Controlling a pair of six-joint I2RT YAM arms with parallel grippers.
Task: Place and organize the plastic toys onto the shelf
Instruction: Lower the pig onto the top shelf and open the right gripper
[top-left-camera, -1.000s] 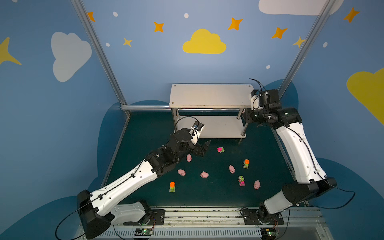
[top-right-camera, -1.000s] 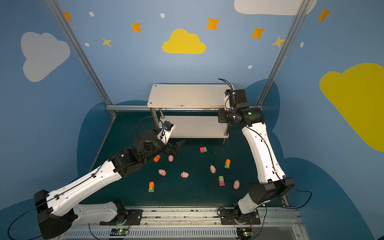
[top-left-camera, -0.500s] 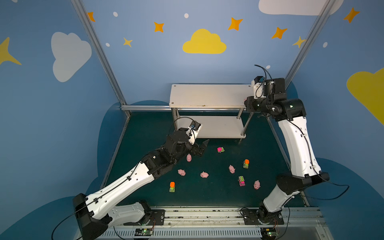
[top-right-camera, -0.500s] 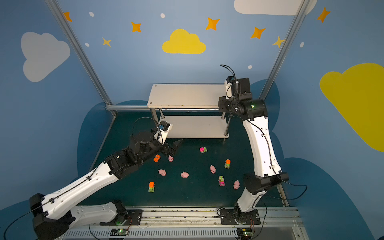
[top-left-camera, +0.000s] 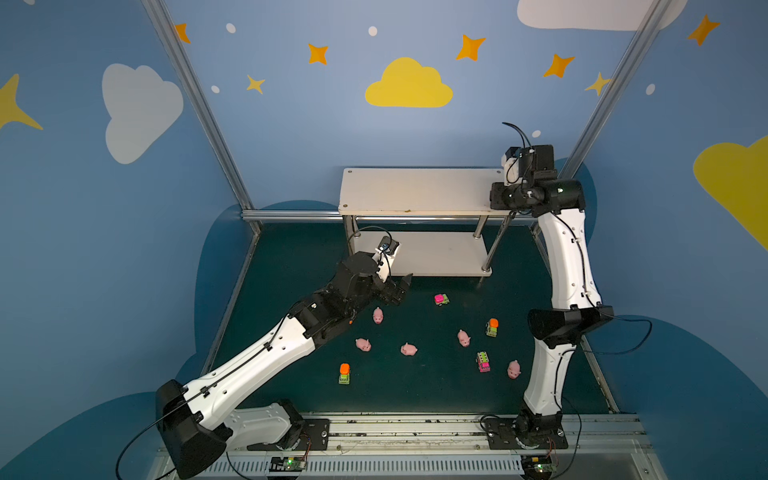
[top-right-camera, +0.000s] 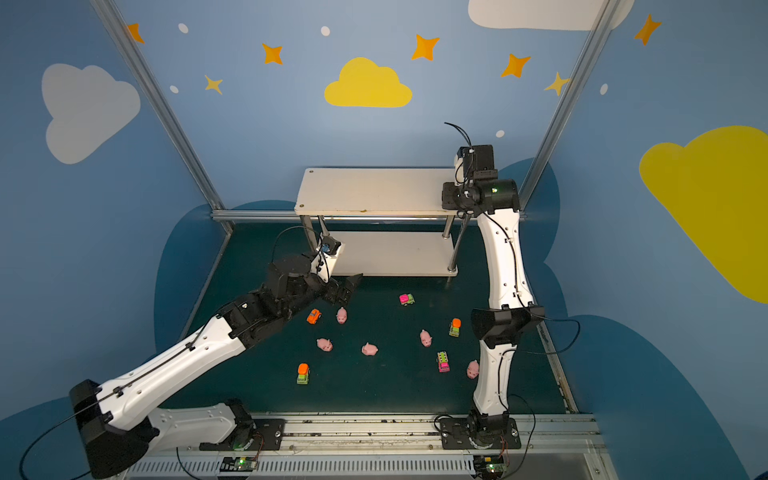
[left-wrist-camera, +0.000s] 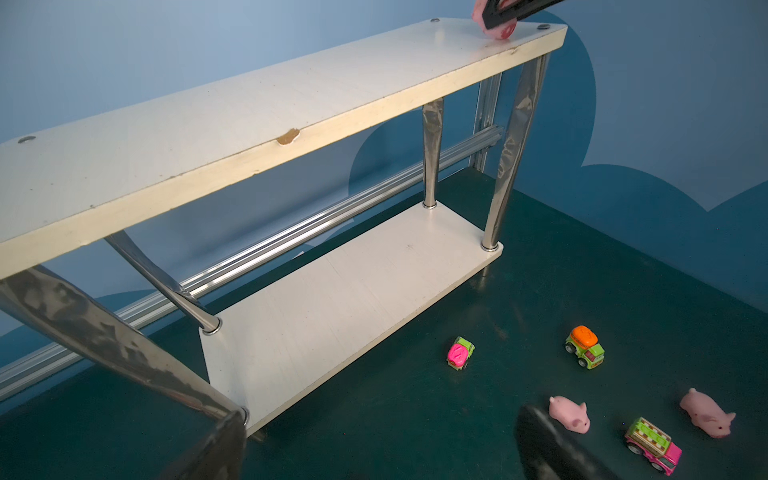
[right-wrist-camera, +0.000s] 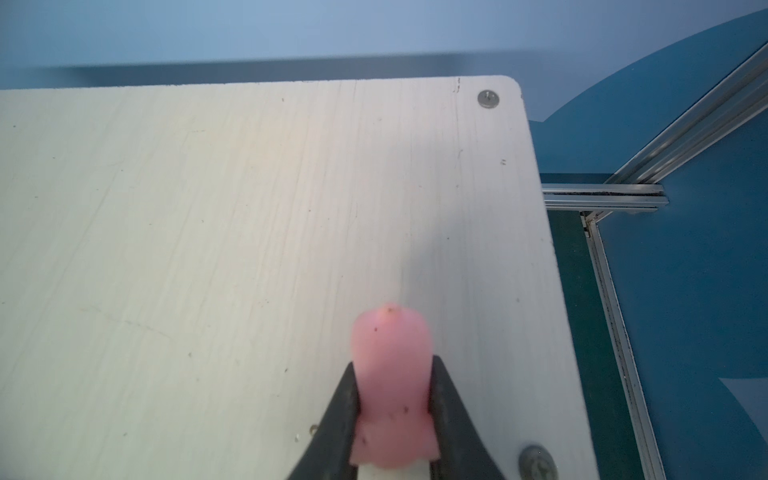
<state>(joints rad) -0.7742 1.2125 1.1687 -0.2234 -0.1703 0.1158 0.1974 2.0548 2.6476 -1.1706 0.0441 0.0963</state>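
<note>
The shelf (top-left-camera: 415, 191) (top-right-camera: 374, 191) stands at the back, both cream boards bare. My right gripper (right-wrist-camera: 393, 363) is shut on a pink pig (right-wrist-camera: 390, 353) at the right end of the top board (right-wrist-camera: 208, 208). The left wrist view shows that pig (left-wrist-camera: 496, 31) low at the board's corner; contact is unclear. My left gripper (top-left-camera: 399, 289) (left-wrist-camera: 382, 449) hangs open and empty above the floor, in front of the shelf's left end. Several pigs, such as one (top-left-camera: 377, 316), and toy vehicles, such as a magenta one (top-left-camera: 441, 299), lie on the green floor.
An orange car (top-right-camera: 314, 316) lies beside my left forearm. A metal rail (top-left-camera: 291, 215) runs behind the shelf, and slanted frame posts (top-left-camera: 195, 104) rise at both sides. Blue walls enclose the floor; both arm bases sit on the front track (top-left-camera: 415, 428).
My right wrist has risen and moved back over the shelf's right end with the pig still in its jaws. The left arm has shifted only slightly.
</note>
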